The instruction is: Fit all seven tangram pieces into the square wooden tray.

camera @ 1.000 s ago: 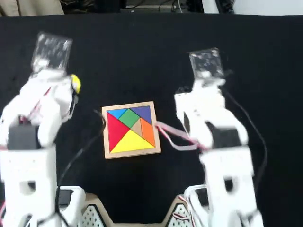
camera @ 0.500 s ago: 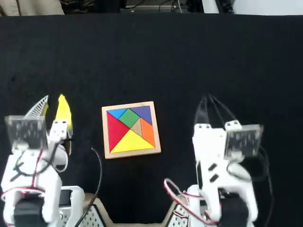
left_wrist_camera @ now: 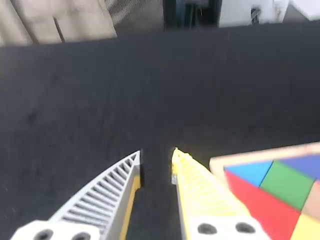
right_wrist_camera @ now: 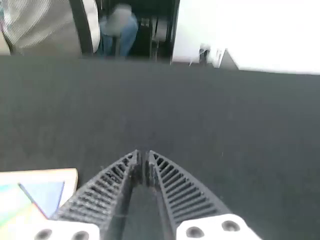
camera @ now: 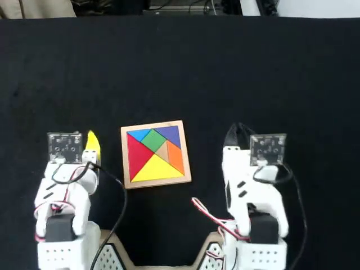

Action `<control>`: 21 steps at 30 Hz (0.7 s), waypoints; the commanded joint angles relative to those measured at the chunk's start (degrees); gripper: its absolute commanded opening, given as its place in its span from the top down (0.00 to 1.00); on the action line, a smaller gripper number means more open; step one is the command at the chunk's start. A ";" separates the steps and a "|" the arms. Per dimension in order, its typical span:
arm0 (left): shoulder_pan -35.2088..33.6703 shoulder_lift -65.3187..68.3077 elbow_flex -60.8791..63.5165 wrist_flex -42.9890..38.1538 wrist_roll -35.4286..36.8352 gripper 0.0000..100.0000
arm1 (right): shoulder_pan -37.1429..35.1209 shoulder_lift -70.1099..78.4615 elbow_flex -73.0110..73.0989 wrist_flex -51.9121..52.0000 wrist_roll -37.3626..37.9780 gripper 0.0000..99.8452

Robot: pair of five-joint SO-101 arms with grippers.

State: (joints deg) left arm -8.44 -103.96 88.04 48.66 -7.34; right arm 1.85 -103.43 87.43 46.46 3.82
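The left gripper (left_wrist_camera: 157, 151) has its fingers parted by a narrow gap with nothing between them; the right gripper (right_wrist_camera: 144, 154) is pressed together and also empty. The square wooden tray (camera: 125, 163) lies between them. It is nearer the left gripper, which points along the tray's left edge; the right one stands farther off its right edge. All seven tangram pieces (camera: 147, 169) look seated inside the tray, so I judge no grasp remains
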 commanded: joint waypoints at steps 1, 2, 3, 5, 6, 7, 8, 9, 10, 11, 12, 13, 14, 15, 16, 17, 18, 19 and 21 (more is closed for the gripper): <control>-0.66 0.44 9.45 -5.27 0.70 0.89 | 0.88 -3.74 4.62 -1.41 0.70 0.97; -1.63 0.62 8.92 -2.55 0.53 0.89 | 0.88 -3.74 6.20 -1.41 1.58 0.97; -2.15 0.70 9.01 -0.62 0.44 0.89 | 0.70 -3.74 7.78 -1.05 2.81 0.97; -3.03 -0.09 8.92 0.35 0.44 0.89 | 0.88 -3.56 9.19 0.53 4.92 0.97; -3.47 -0.18 9.27 0.44 0.44 0.89 | 0.88 -3.47 9.01 2.73 5.80 0.97; -3.74 -0.26 9.36 1.32 0.44 0.89 | 0.88 -3.65 9.10 5.45 6.33 0.97; -3.74 -0.26 9.36 3.34 0.44 0.89 | 0.88 -3.65 9.10 8.09 6.77 0.97; -3.65 -0.35 9.36 5.71 0.44 0.89 | 0.79 -3.65 9.10 10.55 7.03 0.97; -3.30 -0.35 9.36 7.91 0.44 0.89 | 0.79 -3.65 9.10 13.10 6.95 0.97; -3.12 -0.35 9.36 10.20 0.44 0.89 | 0.79 -3.65 9.10 15.47 6.95 0.97; -3.21 -0.35 9.36 12.13 0.44 0.89 | 0.79 -3.65 9.10 17.85 6.95 0.97; -3.38 -0.35 9.36 13.54 0.44 0.89 | 0.79 -3.65 9.10 20.13 6.95 0.97; -3.38 -0.35 9.36 14.68 0.44 0.89 | 0.79 -3.65 9.10 22.24 6.95 0.97; -3.03 -0.35 9.36 15.56 0.44 0.89 | 0.79 -3.65 9.10 24.26 6.77 0.97; -2.86 -0.35 9.36 16.53 0.44 0.89 | 0.79 -3.65 9.10 26.37 6.68 0.97; -2.77 -0.35 9.36 17.93 0.44 0.89 | 0.79 -3.74 9.10 27.87 6.59 0.97; -2.77 -0.35 9.36 19.25 0.44 0.89 | 0.79 -3.65 9.10 27.52 6.59 0.97; -2.77 -0.35 9.36 20.40 0.44 0.89 | 0.88 -3.56 9.10 27.43 6.59 0.97; -2.77 -0.35 9.36 24.26 0.53 0.89 | 0.88 -3.56 9.10 27.43 6.59 0.97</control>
State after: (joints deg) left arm -11.52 -103.69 96.22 67.65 -7.16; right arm 2.02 -103.43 96.75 73.27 10.24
